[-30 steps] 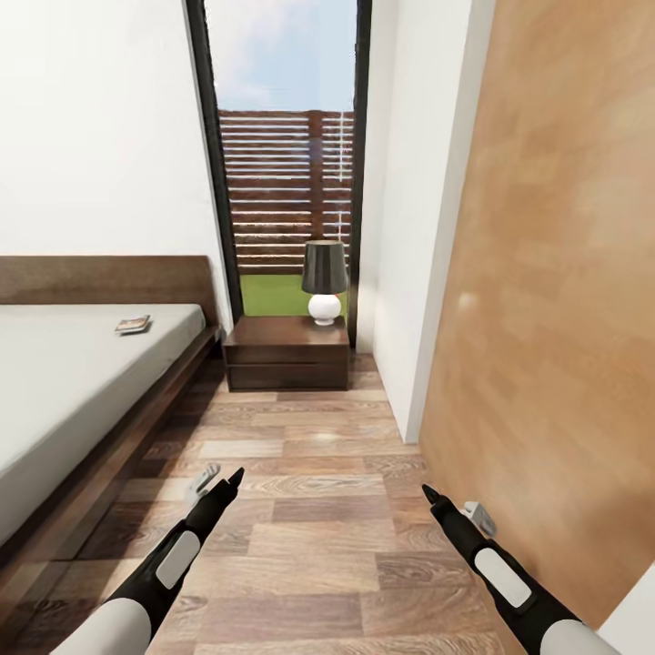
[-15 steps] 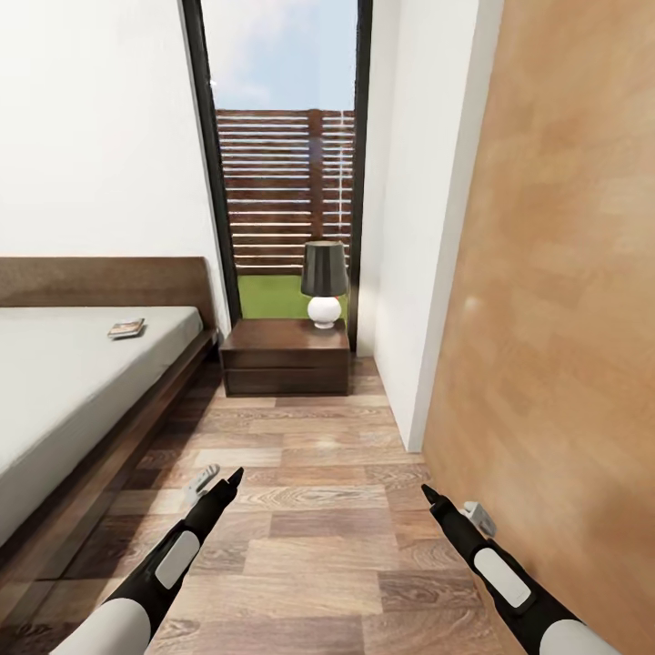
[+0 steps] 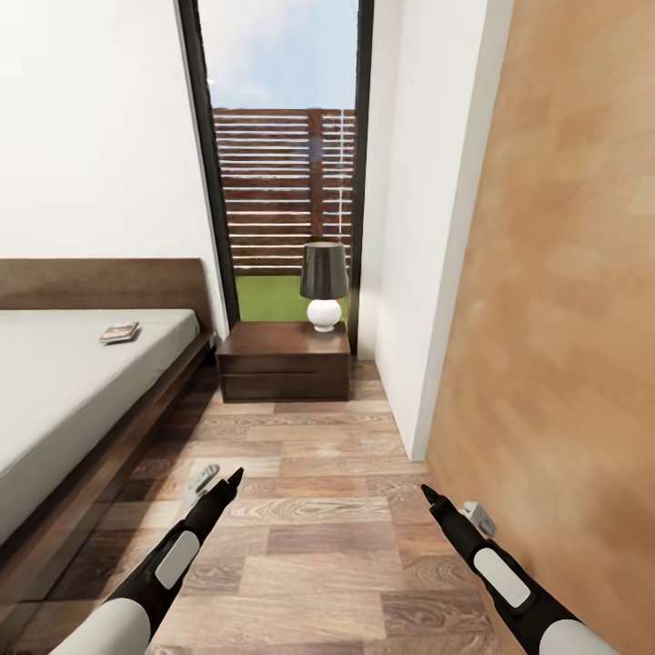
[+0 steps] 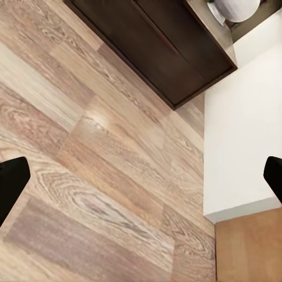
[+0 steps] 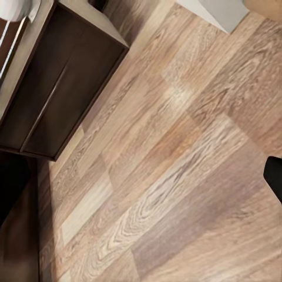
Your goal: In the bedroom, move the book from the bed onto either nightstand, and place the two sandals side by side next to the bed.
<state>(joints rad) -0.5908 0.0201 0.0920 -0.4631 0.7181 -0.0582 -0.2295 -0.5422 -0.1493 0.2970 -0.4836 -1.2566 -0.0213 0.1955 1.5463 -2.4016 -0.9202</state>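
Grey bed (image 3: 55, 391), book (image 3: 119, 333) apparently atop.

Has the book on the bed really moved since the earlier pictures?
No. The book keeps its place on the bed near the headboard; both slid left together, so the camera moved.

White walls (image 3: 91, 136), wood-plank floor (image 3: 309, 509), tall window (image 3: 282, 182), wooden door (image 3: 564, 318)

Bright, even daylight enters through the tall black-framed window (image 3: 284, 173) far ahead of both grippers; render sharp, no blur. A soft sheen patch lies on the grey-brown wood-plank floor (image 4: 100, 120) below the left gripper, and on the floor in the right wrist view. Faint shadow edges the dark brown wooden bed frame (image 3: 109, 455); verticals splay toward head-view edges.
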